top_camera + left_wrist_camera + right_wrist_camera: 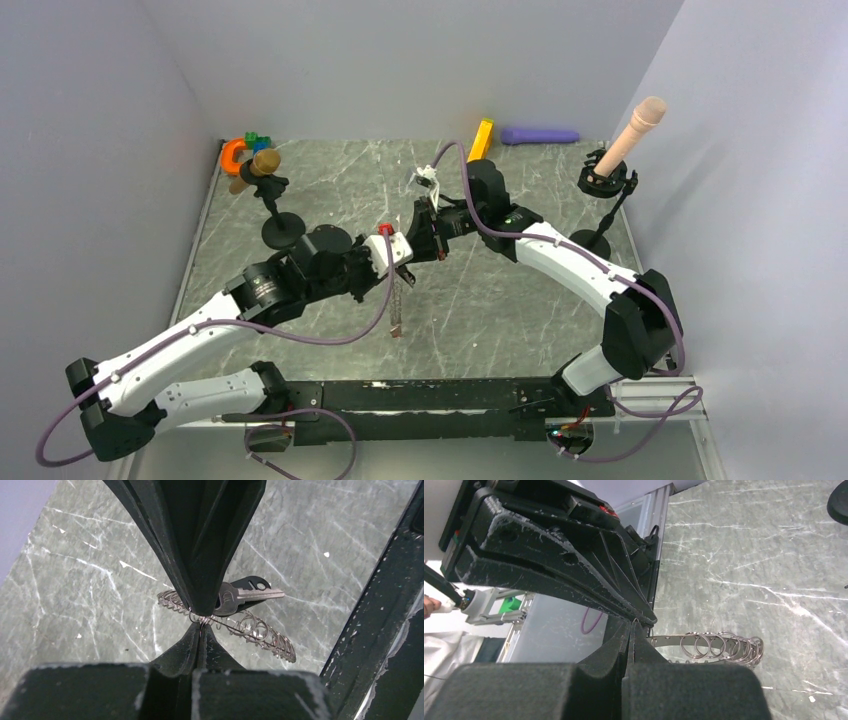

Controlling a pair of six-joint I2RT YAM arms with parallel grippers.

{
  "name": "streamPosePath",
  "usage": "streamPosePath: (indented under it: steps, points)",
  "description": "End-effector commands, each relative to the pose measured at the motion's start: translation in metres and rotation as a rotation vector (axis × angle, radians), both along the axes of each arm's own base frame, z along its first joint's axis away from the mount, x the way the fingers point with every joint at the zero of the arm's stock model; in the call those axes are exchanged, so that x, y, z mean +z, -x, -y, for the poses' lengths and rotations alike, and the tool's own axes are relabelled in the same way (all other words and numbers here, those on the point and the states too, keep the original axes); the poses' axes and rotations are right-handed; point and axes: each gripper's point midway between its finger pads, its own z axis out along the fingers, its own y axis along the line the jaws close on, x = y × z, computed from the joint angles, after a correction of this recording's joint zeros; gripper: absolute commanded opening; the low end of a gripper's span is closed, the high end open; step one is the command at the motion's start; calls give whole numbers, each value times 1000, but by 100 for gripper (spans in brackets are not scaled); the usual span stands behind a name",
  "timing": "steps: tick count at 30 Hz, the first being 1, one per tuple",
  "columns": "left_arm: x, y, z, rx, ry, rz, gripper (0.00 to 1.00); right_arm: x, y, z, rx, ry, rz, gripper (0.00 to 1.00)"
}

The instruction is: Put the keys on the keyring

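The keyring (260, 634) is a narrow strap carrying a row of thin wire rings; it hangs off the table and also shows in the right wrist view (719, 645) and the top view (397, 305). My left gripper (201, 624) is shut on one thin wire ring at the strap's end. My right gripper (633, 625) is shut on thin wire near a flat key (250, 594) with a dark head and silver blade, tip to tip with the left gripper (646, 617). A black-headed piece sits just behind that key. Both grippers meet above mid-table, left (412, 264) and right (432, 252).
At the back left are an orange horseshoe piece (233, 155), small coloured blocks (256, 141) and a black stand (283, 228). At the back are a yellow block (481, 138) and a purple cylinder (540, 135). A beige rod on a stand (632, 132) is at the back right.
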Motion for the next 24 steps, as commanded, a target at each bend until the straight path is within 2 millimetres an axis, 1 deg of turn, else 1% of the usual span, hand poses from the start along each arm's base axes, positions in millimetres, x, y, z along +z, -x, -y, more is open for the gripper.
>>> streamPosePath:
  steps: [1, 9, 16, 20, 21, 23, 24]
  points:
    - [21, -13, 2, 56, -30, 78, 0, 19, 13, -1, 54, -59, -9, 0]
    - [22, -14, 8, 70, -100, 78, 0, 21, 15, -2, 50, -76, -68, 0]
    - [20, -14, 17, 93, -162, 63, 0, 17, 12, -4, 30, -78, -108, 0]
    - [24, -16, 17, 126, -107, 72, 0, 15, 9, -3, 17, -75, -110, 0]
    - [26, -15, 16, 134, -75, 77, 2, 14, 8, -2, 14, -74, -110, 0]
    - [30, -14, 13, 147, -19, 93, 11, 14, 5, 0, 6, -75, -109, 0]
    - [28, -12, 11, 152, 0, 97, 16, 14, 3, 2, 1, -76, -108, 0]
